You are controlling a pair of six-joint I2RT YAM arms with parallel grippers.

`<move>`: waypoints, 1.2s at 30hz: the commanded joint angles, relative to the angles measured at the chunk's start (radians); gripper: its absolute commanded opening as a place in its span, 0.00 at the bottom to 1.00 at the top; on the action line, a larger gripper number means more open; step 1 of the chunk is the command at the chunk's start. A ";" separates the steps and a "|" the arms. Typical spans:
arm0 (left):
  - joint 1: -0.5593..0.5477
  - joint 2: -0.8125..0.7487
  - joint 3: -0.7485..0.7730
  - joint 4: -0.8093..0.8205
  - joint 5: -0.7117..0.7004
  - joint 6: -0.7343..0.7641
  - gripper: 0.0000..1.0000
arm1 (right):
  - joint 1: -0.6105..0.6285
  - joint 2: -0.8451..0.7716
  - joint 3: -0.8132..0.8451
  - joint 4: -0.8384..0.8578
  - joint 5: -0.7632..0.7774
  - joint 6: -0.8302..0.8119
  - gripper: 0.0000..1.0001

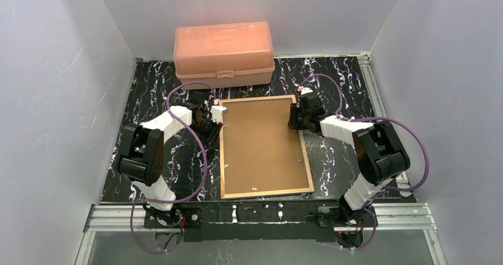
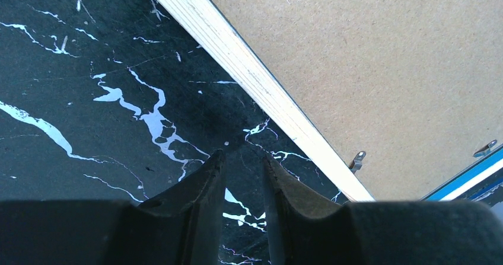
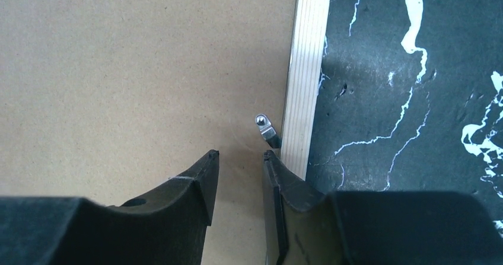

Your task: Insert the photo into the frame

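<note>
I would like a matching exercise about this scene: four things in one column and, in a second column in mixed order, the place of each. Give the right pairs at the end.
Things
1. plastic box
2. brown board
3. left arm
4. right arm

Places
A. jaws over the board, beside a metal clip
B. at the far edge of the table
C. lying inside the frame, back side up
D. jaws over bare table, just outside the frame's wooden edge

Pairs: 1-B, 2-C, 3-D, 4-A
</note>
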 commanded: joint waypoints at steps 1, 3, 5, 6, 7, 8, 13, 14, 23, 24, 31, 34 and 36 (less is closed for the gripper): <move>0.001 -0.005 0.010 -0.009 0.027 0.012 0.28 | -0.001 -0.045 -0.031 -0.049 -0.018 0.018 0.41; 0.001 -0.003 0.010 -0.010 0.026 0.011 0.27 | -0.001 -0.059 -0.031 -0.049 -0.027 0.022 0.40; 0.001 -0.004 0.009 -0.011 0.026 0.011 0.28 | -0.001 -0.076 -0.026 -0.046 -0.039 0.025 0.41; 0.001 -0.005 0.009 -0.012 0.025 0.010 0.27 | 0.000 -0.087 -0.021 -0.049 -0.043 0.028 0.41; 0.000 -0.009 0.010 -0.016 0.027 0.010 0.27 | -0.001 -0.100 -0.015 -0.056 -0.044 0.031 0.43; 0.001 -0.013 0.012 -0.026 0.031 0.013 0.27 | 0.000 -0.116 -0.008 -0.061 -0.044 0.033 0.44; 0.000 -0.066 -0.018 -0.068 0.088 0.090 0.27 | 0.012 -0.244 -0.047 -0.103 -0.165 0.096 0.41; 0.000 -0.079 -0.028 -0.076 0.105 0.115 0.27 | 0.019 -0.269 -0.069 -0.094 -0.215 0.122 0.40; 0.000 -0.140 -0.062 -0.189 0.187 0.226 0.28 | 0.297 -0.381 -0.174 -0.082 -0.393 0.244 0.40; 0.000 -0.151 -0.059 -0.199 0.188 0.223 0.28 | 0.313 -0.380 -0.171 -0.097 -0.390 0.239 0.38; 0.000 -0.148 -0.055 -0.217 0.172 0.137 0.33 | 0.266 -0.471 -0.108 -0.386 -0.063 0.122 0.62; 0.000 -0.108 -0.072 -0.149 0.100 0.109 0.32 | 0.154 -0.493 -0.137 -0.388 -0.020 0.150 0.66; 0.000 -0.065 -0.060 -0.100 -0.013 0.080 0.28 | 0.084 -0.494 -0.168 -0.402 -0.043 0.165 0.64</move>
